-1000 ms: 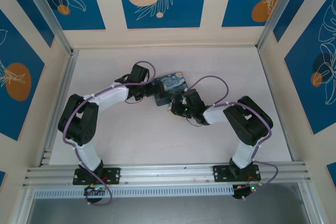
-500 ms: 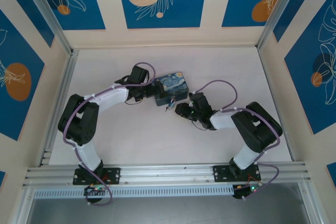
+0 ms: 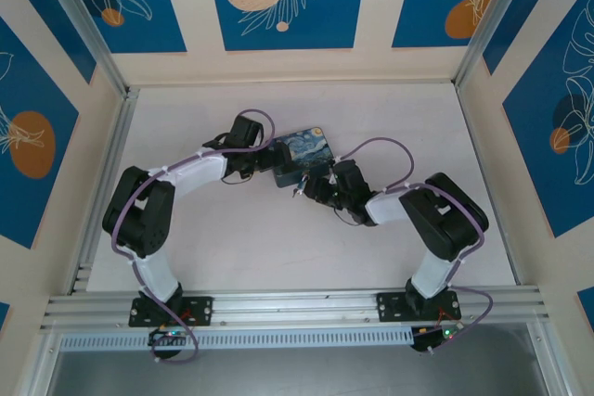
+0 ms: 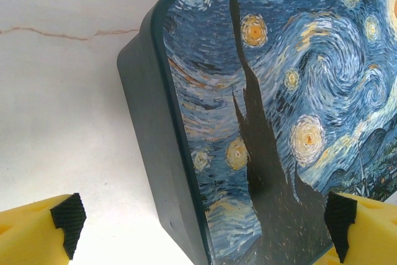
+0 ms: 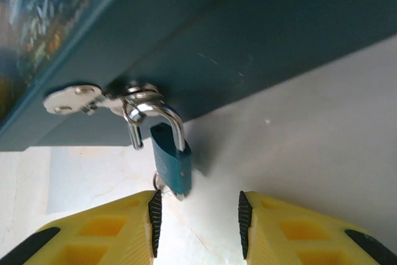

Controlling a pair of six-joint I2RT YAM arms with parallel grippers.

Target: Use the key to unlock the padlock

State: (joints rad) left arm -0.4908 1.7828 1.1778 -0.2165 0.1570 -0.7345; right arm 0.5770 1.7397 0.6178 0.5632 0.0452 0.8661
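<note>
Where the painted tin (image 3: 306, 148) lies on the white table (image 3: 232, 248) between the two arms, the padlock (image 5: 171, 161) is seen hanging from a silver hasp (image 5: 102, 99) on the tin's dark side wall. In the right wrist view its thin shackle is passed through the hasp's loop and looks open, and the blue body is tilted down toward the table, with a shadow thrown beside it. What looks to be the key (image 5: 159, 182) is seen as a small bit of metal at the body's lower end, mostly hidden behind it. The right gripper (image 5: 198, 221) is held low in front of the padlock, its jaws set moderately apart with nothing between them; the tip of one black pad (image 5: 154, 215) lies just beside the padlock's lower end. The left gripper (image 4: 201, 231) is placed at the tin's other end with its jaws spread wide across a corner of the tin. One pad stands apart from the side wall and the other is seen against the painted lid, though contact there cannot be told.
</note>
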